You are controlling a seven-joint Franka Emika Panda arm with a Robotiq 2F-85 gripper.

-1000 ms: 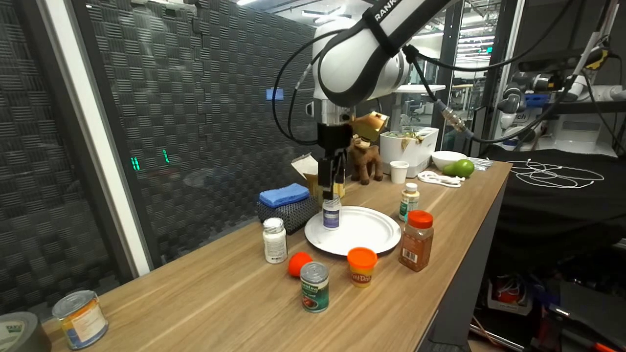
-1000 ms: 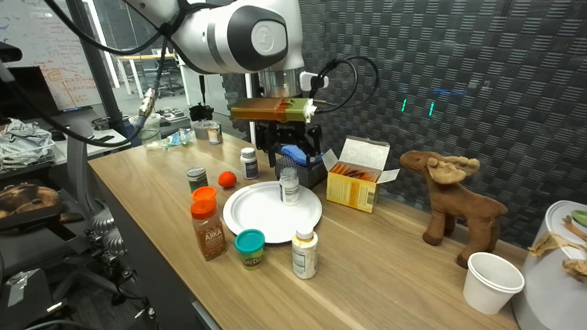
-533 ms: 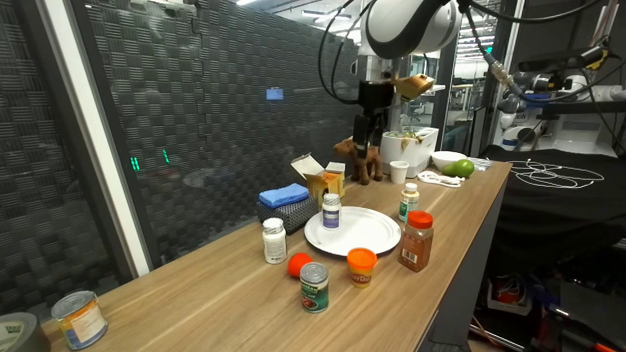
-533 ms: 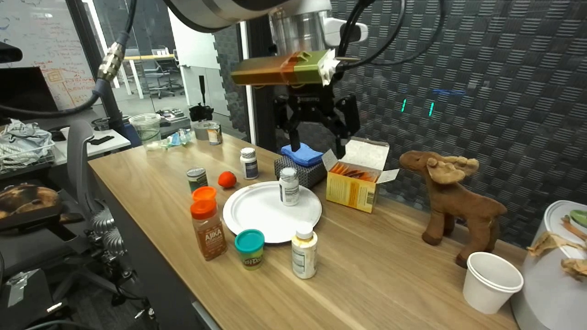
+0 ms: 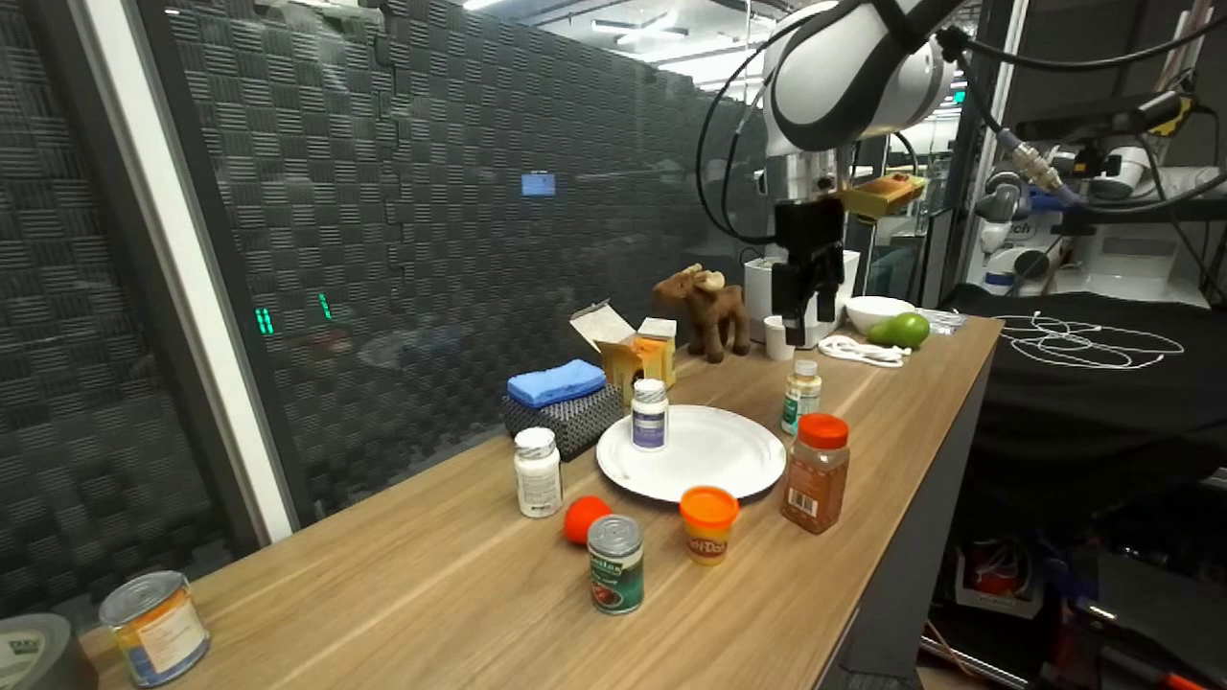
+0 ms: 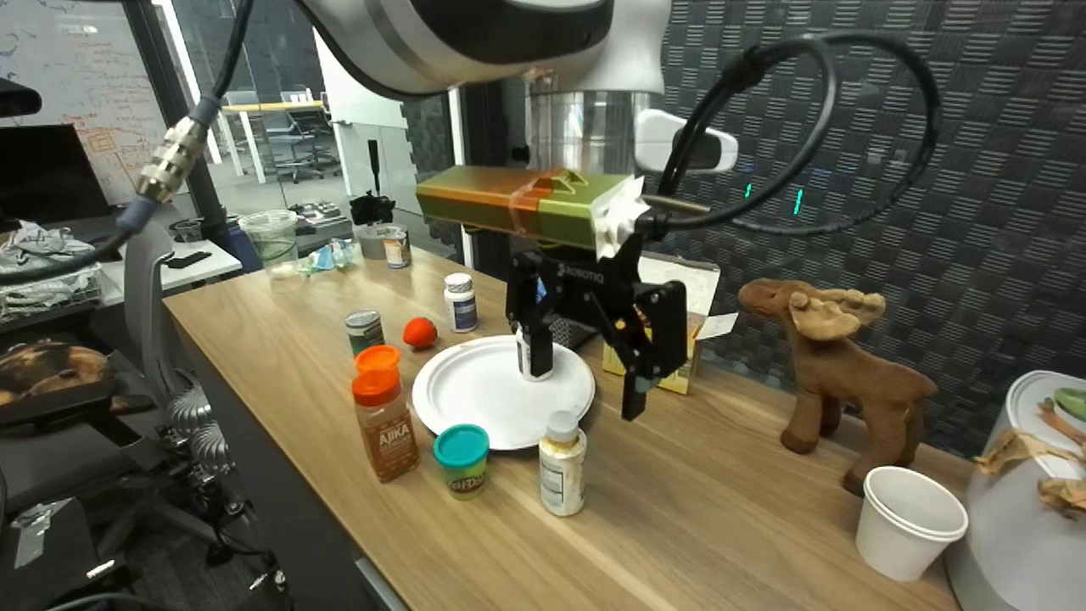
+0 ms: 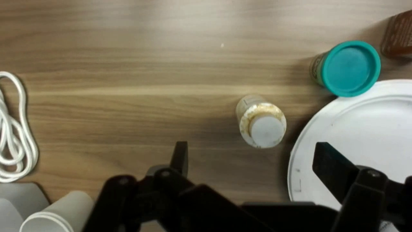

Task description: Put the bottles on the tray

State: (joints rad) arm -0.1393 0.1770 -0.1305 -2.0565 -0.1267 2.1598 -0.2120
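The tray is a round white plate [image 5: 709,460]. A white pill bottle [image 5: 649,422] stands upright on it; in an exterior view my finger partly covers that bottle [image 6: 523,352]. Another white pill bottle [image 5: 538,474] is on the table beside the plate. A white-capped bottle with a yellowish shoulder [image 7: 262,124] stands off the plate's edge, as does a red-lidded brown jar [image 6: 388,433]. My gripper [image 6: 587,390] is open above the table near the white-capped bottle. In the wrist view this bottle appears just ahead of the gap between the fingertips, and nothing is held.
Around the plate stand an orange-lidded tub [image 5: 709,525], a teal-lidded tub [image 6: 463,462], a green can [image 5: 616,565] and a red ball [image 5: 585,518]. Behind are a yellow box [image 5: 640,359], a dark box with blue cloth [image 5: 566,412], a toy moose [image 6: 836,365] and a paper cup [image 6: 912,522].
My open gripper has left the pill bottle on the plate, risen, then moved across and lowered near the white-capped bottle. The bottles and plate have stayed in place.
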